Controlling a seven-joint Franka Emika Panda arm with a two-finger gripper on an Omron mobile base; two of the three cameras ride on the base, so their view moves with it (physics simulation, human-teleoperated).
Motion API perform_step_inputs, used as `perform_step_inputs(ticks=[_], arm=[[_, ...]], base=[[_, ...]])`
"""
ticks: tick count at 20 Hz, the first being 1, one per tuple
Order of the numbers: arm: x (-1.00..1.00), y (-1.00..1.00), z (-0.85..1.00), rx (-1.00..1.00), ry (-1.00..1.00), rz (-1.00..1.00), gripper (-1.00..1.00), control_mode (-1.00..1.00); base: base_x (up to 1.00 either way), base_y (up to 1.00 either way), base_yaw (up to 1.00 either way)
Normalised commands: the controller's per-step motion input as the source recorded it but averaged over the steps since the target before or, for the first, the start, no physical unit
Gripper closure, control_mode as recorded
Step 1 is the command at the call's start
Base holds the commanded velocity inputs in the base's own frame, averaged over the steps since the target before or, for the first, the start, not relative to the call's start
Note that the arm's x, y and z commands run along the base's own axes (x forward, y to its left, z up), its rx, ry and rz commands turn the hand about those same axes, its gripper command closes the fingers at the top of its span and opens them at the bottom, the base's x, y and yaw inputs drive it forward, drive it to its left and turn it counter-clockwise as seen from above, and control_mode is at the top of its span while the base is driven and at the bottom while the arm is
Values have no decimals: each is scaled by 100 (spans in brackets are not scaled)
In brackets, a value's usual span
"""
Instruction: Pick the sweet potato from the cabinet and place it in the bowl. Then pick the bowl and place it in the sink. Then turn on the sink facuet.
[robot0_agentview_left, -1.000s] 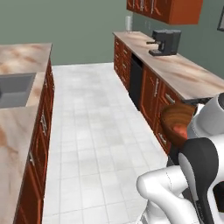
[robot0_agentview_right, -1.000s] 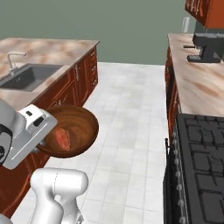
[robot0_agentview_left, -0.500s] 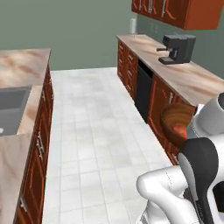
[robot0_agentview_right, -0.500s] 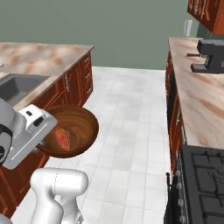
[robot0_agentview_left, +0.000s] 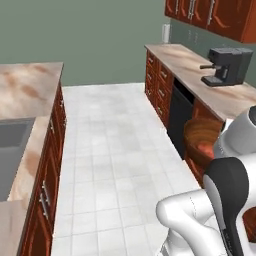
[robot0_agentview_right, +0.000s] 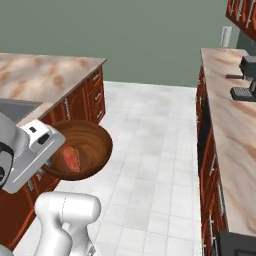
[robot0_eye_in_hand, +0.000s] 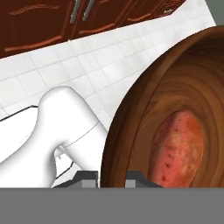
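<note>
**Bowl's up off the counter with the potato inside**

Gripper (robot0_eye_in_hand: 111, 177) has the bowl (robot0_eye_in_hand: 131, 131) rim pinched between its fingers, bowl tipped. The potato (robot0_eye_in_hand: 179, 146) sits inside, just past the fingertips. Sink (robot0_agentview_left: 12, 150) is well off to the side.

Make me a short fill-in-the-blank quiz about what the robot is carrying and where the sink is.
1. The sweet potato lies inside the ____.
2. The bowl is held up by the ____, above the floor.
3. In the left base view, the sink sits at the ____ edge of the picture.
4. On the far counter stands a dark ____ machine.

Missing words: bowl; gripper; left; coffee
</note>
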Motion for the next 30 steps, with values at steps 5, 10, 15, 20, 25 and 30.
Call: perform_step_inputs(ticks=[5, 10, 15, 20, 25, 30], arm=[[0, 0, 0, 0, 0, 0, 100, 100], [0, 0, 0, 0, 0, 0, 100, 100], [0, 0, 0, 0, 0, 0, 100, 100], [0, 0, 0, 0, 0, 0, 100, 100], [0, 0, 0, 0, 0, 0, 100, 100], [0, 0, 0, 0, 0, 0, 100, 100]], base=[[98, -18, 38], [76, -26, 64], [72, -22, 69], [61, -24, 70], [53, -21, 70], [64, -29, 65]])
